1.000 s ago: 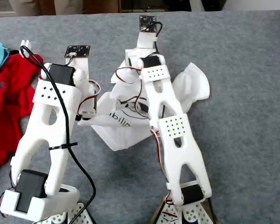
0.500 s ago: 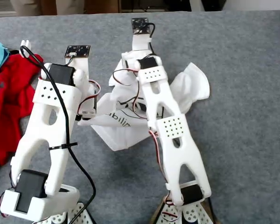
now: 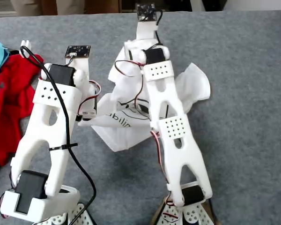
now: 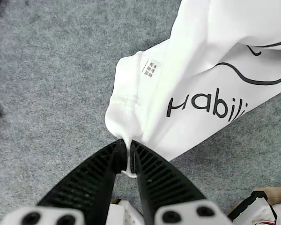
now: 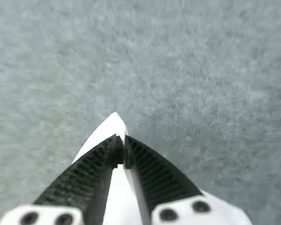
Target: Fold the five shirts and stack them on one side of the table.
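Shirt [image 3: 123, 135], white and crumpled, lies on the grey table [image 3: 243, 117] between the two arms. The left gripper [image 4: 129, 146] pinches an edge of the shirt near the label, jaws closed on cloth. The right gripper [image 5: 122, 140] clamps a white corner toward the far side.

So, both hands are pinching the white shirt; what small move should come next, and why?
Probably draw the left hand and the right hand apart, to stretch the white shirt flat. Each hand is shut on a bit of its fabric, and the shirt lies crumpled under the arms on the grey table.
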Controlling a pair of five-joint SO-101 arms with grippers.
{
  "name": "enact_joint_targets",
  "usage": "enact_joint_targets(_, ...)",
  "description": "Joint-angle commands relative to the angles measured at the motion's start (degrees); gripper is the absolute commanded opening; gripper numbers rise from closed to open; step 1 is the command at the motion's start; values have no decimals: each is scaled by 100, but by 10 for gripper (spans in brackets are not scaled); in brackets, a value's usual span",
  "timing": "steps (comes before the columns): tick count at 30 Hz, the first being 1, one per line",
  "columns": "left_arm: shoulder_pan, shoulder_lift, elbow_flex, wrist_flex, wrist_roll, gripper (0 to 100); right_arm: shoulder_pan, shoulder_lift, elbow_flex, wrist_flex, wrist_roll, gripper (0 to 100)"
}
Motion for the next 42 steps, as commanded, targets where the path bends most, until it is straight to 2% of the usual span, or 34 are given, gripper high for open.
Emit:
enact_joint_targets(1, 0, -180, 0, 62, 26, 19, 163, -664, -303, 475, -44, 6)
enact_joint_targets(11, 0, -180, -44, 62, 44, 19, 567, -1824, -259, 3121, -105, 6)
enact_joint_targets(18, 0, -180, -53, 62, 44, 19, 954, -2536, 637, 3174, -105, 6)
enact_joint_targets(30, 0, -180, -44, 62, 35, 19, 330, -4602, 5209, 3121, -97, 6)
enact_joint_targets(33, 0, -180, -35, 62, 26, 19, 312, -4646, 5543, 3077, -79, 8)
enact_joint_targets(36, 0, -180, -26, 62, 18, 19, 338, -4673, 5552, 3103, 273, 11)
enact_joint_targets(38, 9, -171, -35, 62, 18, 19, 347, -4681, 5543, 3121, 396, 49)
enact_joint_targets(42, 18, -171, -35, 62, 9, 19, 321, -4787, 5481, 3138, 695, 208)
